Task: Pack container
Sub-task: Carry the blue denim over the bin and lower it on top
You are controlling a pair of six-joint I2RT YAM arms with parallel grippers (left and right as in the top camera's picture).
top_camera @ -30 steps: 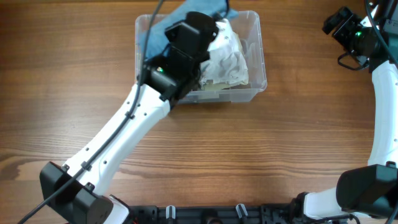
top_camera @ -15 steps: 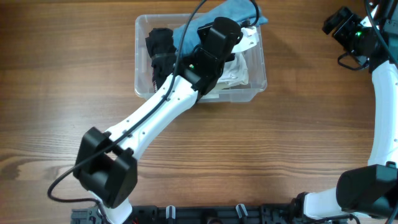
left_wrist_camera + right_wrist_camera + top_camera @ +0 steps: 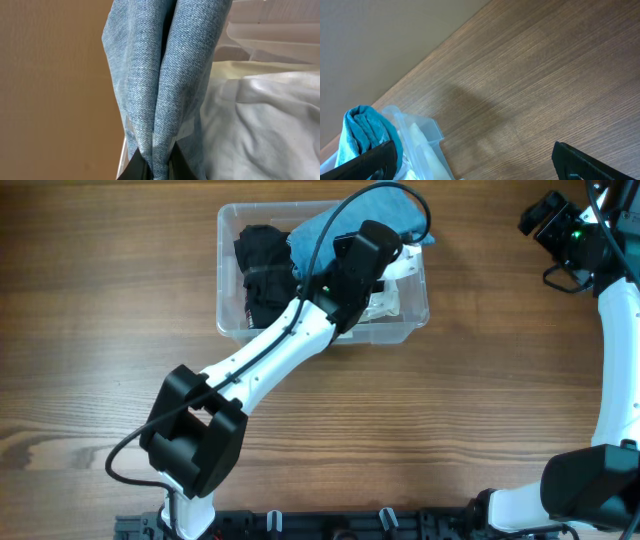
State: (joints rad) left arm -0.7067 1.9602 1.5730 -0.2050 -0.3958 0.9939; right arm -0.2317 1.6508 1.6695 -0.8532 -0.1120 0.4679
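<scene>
Left gripper (image 3: 159, 169) is pinched shut on the blue cloth (image 3: 165, 75), holding it over the container (image 3: 412, 328) at 12 o'clock on the surface (image 3: 480, 400). Black cloth (image 3: 262, 265) fills the tub's 9 o'clock end, white cloth (image 3: 260, 125) the 3 o'clock end. Right gripper (image 3: 475, 160) sits wide open and empty, out at 2 o'clock.

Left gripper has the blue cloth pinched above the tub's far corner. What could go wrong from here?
1. The blue cloth seems to hang past the far rim of the container; released here, it may slide out onto the table.
2. The white cloth piles high, so pushing down may snag the left gripper or shift the container.
</scene>
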